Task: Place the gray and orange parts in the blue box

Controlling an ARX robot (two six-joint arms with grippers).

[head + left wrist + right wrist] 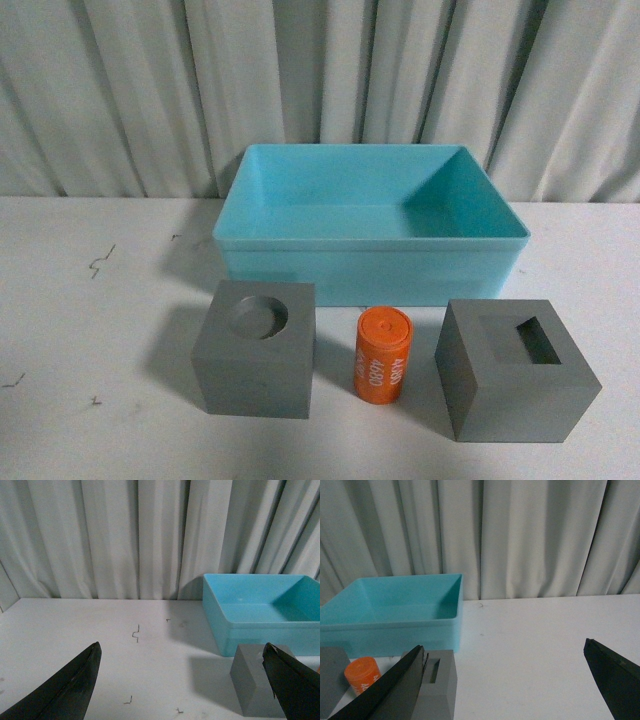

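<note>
In the front view a gray cube with a round recess (256,347), an orange cylinder with white digits (383,354) and a gray cube with a rectangular recess (515,368) stand in a row on the white table before the empty blue box (370,262). Neither arm shows there. My left gripper (182,655) is open and empty, the round-recess cube (252,682) beside one finger, the box (260,610) beyond. My right gripper (505,652) is open and empty, the rectangular-recess cube (440,682) by one finger, the cylinder (362,674) and box (395,612) further off.
A gray pleated curtain (320,80) hangs behind the table. Small dark marks (100,262) dot the white tabletop (90,330) to the left of the cubes.
</note>
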